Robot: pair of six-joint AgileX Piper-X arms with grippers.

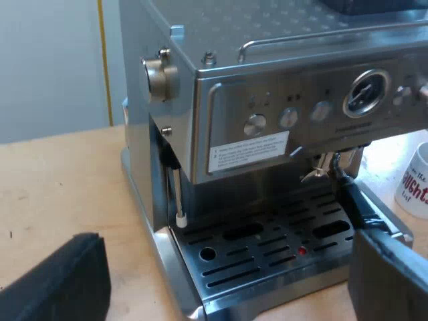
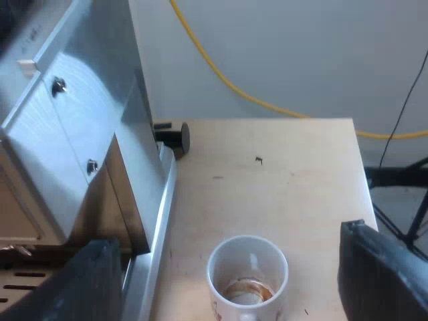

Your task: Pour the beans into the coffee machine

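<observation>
at the machine's front, my left gripper (image 1: 227, 287) hangs with fingers (image 1: 60, 284) spread wide and holding nothing, facing the espresso machine (image 1: 267, 127) and its drip tray (image 1: 267, 247). the bean hopper (image 1: 361, 5) seems to be the dark base on the machine's top, and the pour must end there. my right gripper (image 2: 227, 284) hovers over the mug (image 2: 247, 271) on the worktop (image 2: 281, 180), fingers likewise spread and empty. the mug carries only a brown stain. my worry: neither gripper holds beans, so a lift now pours nothing. the holder's dark handle (image 1: 351, 197) juts close to one finger of the left gripper, and the steam wand (image 1: 178, 194) and a black-knobbed tamper (image 2: 177, 137) by the machine's side could be knocked.
</observation>
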